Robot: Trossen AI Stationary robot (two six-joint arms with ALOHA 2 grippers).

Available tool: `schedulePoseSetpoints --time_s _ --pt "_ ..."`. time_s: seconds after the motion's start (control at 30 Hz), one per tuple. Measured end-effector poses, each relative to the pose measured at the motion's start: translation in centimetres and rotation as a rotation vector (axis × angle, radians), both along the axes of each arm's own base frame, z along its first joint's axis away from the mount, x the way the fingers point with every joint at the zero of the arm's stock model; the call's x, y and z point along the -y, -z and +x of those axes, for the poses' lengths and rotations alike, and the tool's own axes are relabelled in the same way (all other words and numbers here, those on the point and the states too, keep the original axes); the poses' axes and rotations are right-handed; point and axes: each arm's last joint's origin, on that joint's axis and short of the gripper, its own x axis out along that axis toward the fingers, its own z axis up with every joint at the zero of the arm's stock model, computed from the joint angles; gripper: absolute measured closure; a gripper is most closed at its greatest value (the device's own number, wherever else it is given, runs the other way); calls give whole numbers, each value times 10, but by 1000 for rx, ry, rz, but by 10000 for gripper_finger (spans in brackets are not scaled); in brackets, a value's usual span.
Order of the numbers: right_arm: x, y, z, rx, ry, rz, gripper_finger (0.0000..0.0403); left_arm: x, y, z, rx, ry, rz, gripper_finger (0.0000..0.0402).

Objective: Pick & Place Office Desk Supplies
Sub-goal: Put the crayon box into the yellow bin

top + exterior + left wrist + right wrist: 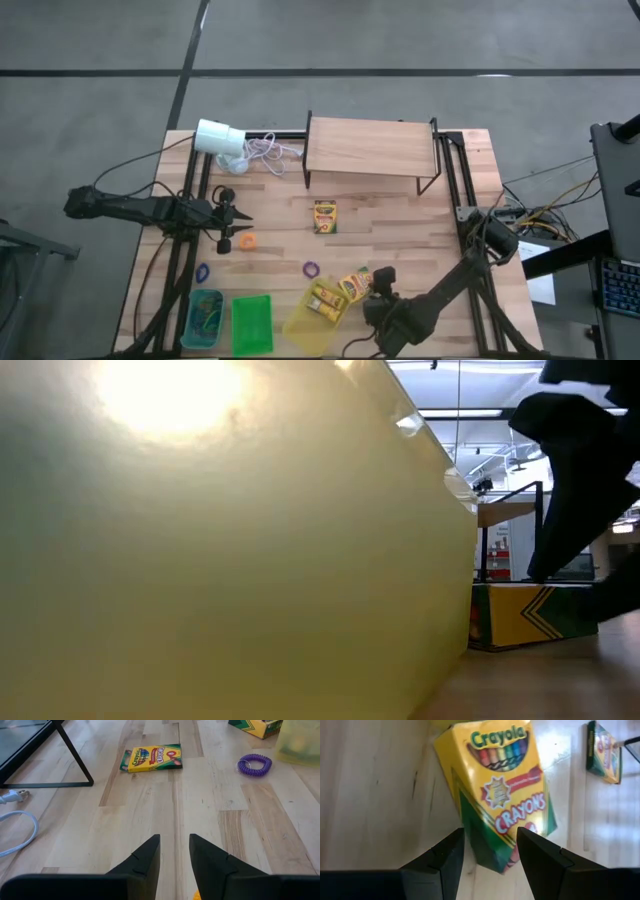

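High view, from the left of the frame rightwards: the left claw [240, 222] is seen at mid-left over the wooden table [400, 230], its dark fingers [145, 860] narrowly parted with nothing shown between them, just above a small orange rubber-band loop [244, 241] lying loose on the boards. A blue coiled loop [203, 271] lies below it, near the lower left. Along the bottom edge, a translucent teal bin [203, 318] appears to hold a few loops, the bright green bin [252, 324] next to it looks empty, and the translucent yellow bin [318, 315] holds crayon boxes. A purple coiled loop [311, 268] and a flat yellow-and-green crayon box [325, 216] are left unsorted at centre frame. Just right of the yellow bin, another yellow-and-green crayon box [357, 283] lies on the table; the right claw [384, 288] is poised at it with fingers spread either side of one end, not yet pinched. The task is judged partly done: some supplies are binned, while two boxes and at least three loops remain on the table.
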Motion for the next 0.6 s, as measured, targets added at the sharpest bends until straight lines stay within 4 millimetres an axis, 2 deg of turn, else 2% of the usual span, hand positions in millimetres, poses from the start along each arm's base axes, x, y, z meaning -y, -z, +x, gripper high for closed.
schedulePoseSetpoints --time_s 0.33,0.6 --pt "5 12 -2 15 -35 -13 242 0 0 0 0 -1 -3 293" --pt "5 12 -2 9 -35 -12 286 0 0 0 0 -1 -2 293"
